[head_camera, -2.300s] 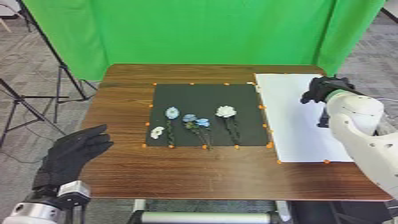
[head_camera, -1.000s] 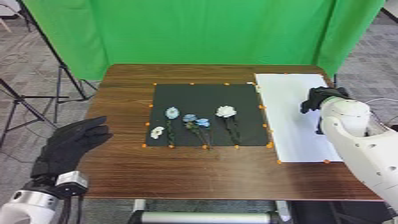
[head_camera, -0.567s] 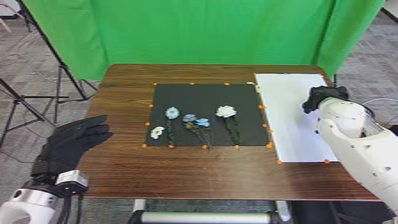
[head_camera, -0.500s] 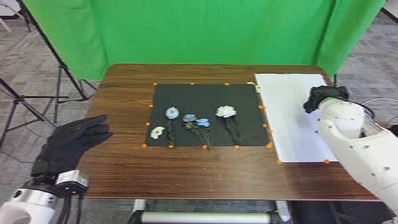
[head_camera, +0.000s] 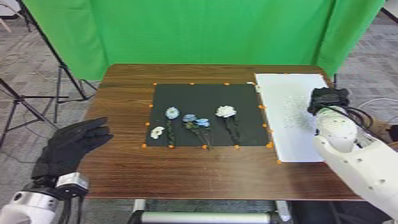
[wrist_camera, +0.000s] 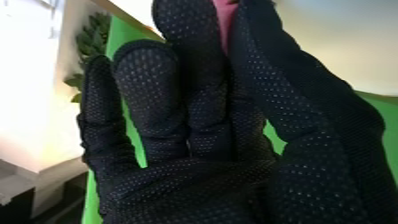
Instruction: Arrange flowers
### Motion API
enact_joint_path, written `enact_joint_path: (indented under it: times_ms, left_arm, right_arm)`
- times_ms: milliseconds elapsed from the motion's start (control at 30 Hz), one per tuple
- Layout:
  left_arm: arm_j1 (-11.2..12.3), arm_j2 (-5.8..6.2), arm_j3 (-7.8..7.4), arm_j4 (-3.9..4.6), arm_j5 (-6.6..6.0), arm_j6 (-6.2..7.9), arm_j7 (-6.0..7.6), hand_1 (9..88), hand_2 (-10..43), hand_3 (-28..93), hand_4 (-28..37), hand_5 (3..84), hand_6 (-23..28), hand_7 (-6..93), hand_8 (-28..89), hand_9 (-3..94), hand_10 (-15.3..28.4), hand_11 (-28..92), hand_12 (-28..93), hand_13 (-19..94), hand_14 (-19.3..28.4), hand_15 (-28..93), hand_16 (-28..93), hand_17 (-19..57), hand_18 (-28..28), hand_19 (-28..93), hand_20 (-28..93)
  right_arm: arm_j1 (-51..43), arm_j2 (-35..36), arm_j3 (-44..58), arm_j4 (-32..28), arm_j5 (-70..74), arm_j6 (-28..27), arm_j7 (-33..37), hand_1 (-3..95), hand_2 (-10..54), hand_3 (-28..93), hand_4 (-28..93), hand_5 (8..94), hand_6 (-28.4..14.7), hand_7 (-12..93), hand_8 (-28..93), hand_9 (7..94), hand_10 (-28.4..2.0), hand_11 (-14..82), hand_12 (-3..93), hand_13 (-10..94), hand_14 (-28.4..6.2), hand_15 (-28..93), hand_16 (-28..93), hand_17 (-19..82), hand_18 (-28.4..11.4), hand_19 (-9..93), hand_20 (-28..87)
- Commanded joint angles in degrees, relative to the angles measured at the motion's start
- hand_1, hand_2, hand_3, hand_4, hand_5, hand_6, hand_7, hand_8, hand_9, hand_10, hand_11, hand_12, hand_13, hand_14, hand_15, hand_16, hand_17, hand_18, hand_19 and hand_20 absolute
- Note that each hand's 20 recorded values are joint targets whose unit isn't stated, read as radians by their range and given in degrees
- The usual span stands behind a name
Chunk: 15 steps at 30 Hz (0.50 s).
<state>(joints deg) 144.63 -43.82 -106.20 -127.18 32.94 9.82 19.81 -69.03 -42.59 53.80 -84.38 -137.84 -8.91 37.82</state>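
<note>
My right hand (head_camera: pixel 328 99) is over the right edge of the white sheet (head_camera: pixel 293 100) in the head view. In the right wrist view, the thumb and a finger of that hand (wrist_camera: pixel 200 187) pinch a pink thing (wrist_camera: pixel 226 22), mostly hidden between them. On the black mat (head_camera: pixel 191 92) lie a small white flower (head_camera: pixel 157 132), a pale blue flower (head_camera: pixel 172 113), a stem with blue blooms (head_camera: pixel 202 122) and a white flower (head_camera: pixel 226 111) with a dark stem. Left of the mat, my left hand (head_camera: pixel 69 149) has relaxed, open fingers.
Orange markers line the mat's edges on the brown table (head_camera: pixel 204 172). A green curtain (head_camera: pixel 213 32) hangs behind the table, and tripod legs (head_camera: pixel 58 97) stand at the left. In the right wrist view, dark green leaves (wrist_camera: pixel 91 42) show beyond the fingers.
My right hand has come slightly nearer the table's front over the last moments, its forearm turning. The left hand rose a little early on, then stayed still. The flowers on the mat have not moved.
</note>
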Motion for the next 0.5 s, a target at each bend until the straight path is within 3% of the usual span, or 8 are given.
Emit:
enact_joint_path:
  times_ms: [33, 300, 500]
  left_arm:
    - [2.4, -1.23, -1.39, -1.15, -0.03, 0.08, -0.64, 27.9, 5.3, 81, -11.3, 49.5, 15.0, 14.3, -8, 42.8, 23.2, 39, 12, 32, 28.4, 63, -13, -8.1, 22.2, 57, 21]
    - [1.2, -1.52, -0.69, -1.00, 0.68, -0.76, -2.49, 27.7, 5.3, 81, -11.2, 49.4, 15.0, 14.4, -8, 42.7, 23.1, 40, 12, 32, 28.4, 63, -13, -8.1, 22.1, 57, 21]
    - [1.6, -1.82, -1.03, -1.11, 0.81, -0.78, -2.76, 27.7, 5.3, 81, -11.3, 49.4, 14.9, 14.5, -8, 42.8, 23.2, 40, 11, 32, 28.4, 63, -13, -8.2, 22.1, 57, 21]
  right_arm:
    - [-0.1, 2.3, -3.9, -10.5, 3.8, 4.9, -2.0, 51.3, -7.1, 75, -28, 81.2, 2.0, 22, 1, 87.2, -7.8, 30.3, 29.6, 69, -7.7, 70, 28, 18, -21.5, 76, 28]
    - [-0.8, 0.9, -7.8, -16.2, 5.1, 5.7, -4.5, 51.5, -7.7, 76, -28, 81.8, 1.5, 21, 2, 87.7, -7.9, 30.3, 29.8, 69, -8.1, 70, 27, 18, -22.0, 76, 28]
    - [-3.5, -1.3, -8.4, -17.8, 5.0, 5.9, -5.3, 51.4, -7.9, 76, -28, 82.1, 1.3, 20, 3, 87.9, -8.1, 30.1, 29.9, 69, -8.2, 70, 28, 18, -22.2, 76, 27]
